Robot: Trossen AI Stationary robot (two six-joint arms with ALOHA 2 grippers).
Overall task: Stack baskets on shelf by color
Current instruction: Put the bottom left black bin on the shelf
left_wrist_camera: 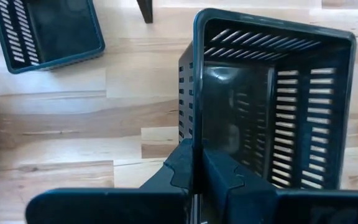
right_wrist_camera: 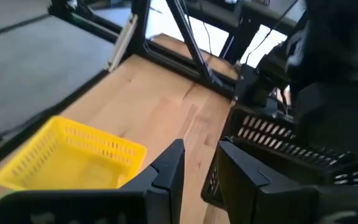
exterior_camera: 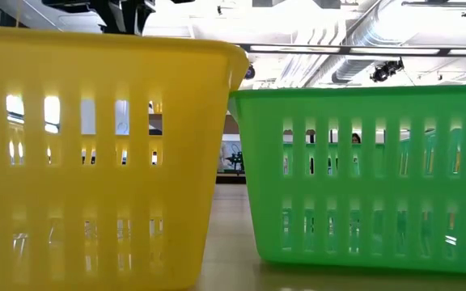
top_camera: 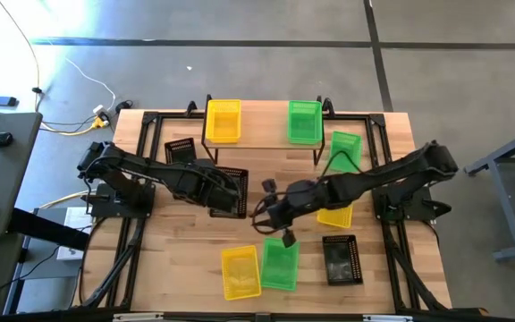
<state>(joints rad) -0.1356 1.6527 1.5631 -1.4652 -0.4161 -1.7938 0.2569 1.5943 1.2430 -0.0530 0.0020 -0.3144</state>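
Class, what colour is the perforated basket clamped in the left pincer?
Black: the slotted rectangular plastic basket, shown best in the left wrist view.

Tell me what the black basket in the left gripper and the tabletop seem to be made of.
Black basket: likely molded plastic, glossy; its slotted walls reflect light. The left gripper is shut on its rim. Tabletop: wood planks, probably sealed; visible grain and seams.

Left gripper (left_wrist_camera: pixel 194 180) clamped tight at table centre; right gripper (right_wrist_camera: pixel 197 165) partly parted, close opposite.
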